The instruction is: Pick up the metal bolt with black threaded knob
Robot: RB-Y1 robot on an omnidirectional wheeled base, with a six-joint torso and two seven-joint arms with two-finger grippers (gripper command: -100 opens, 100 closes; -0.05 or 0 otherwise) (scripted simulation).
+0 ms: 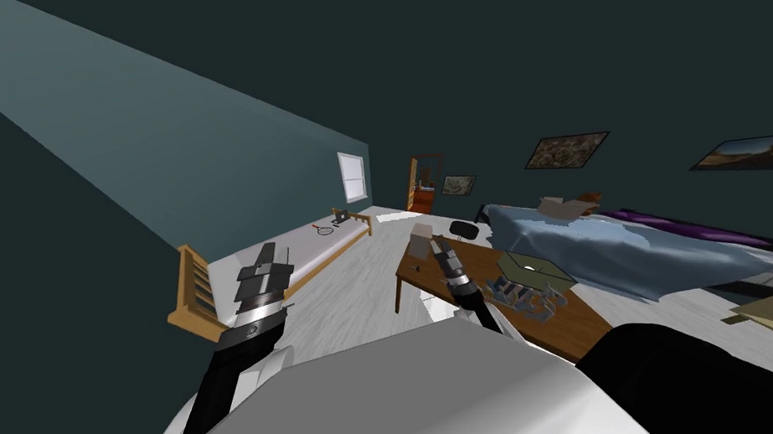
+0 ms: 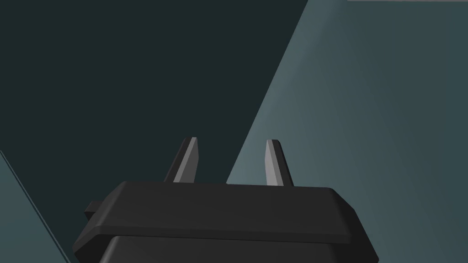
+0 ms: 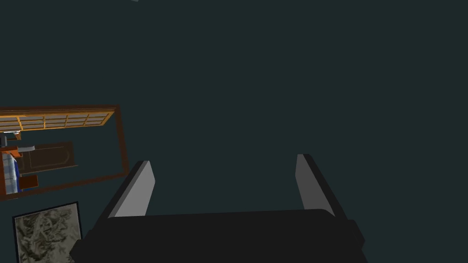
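Right pincer [image 1: 438, 242] hangs over the brown wooden counter [image 1: 584, 316], flat grey blades wide, nothing between them. It's aimed up off the surface, so poised rather than reaching, I'd say. Left pincer [image 1: 276, 251] is raised well off to the side, blades narrowly parted and empty, out of the way. The bolt [image 1: 418, 269], I judge, is that tiny dark speck on the counter just beside the right pincer, though it's too small to be sure. A plain beige box [image 1: 421, 240] stands close by.

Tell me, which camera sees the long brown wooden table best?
The head view: the long brown wooden table stretches out there beside the blue-covered bed, with my right gripper over it. Both wrist cameras face dark walls, away from it.
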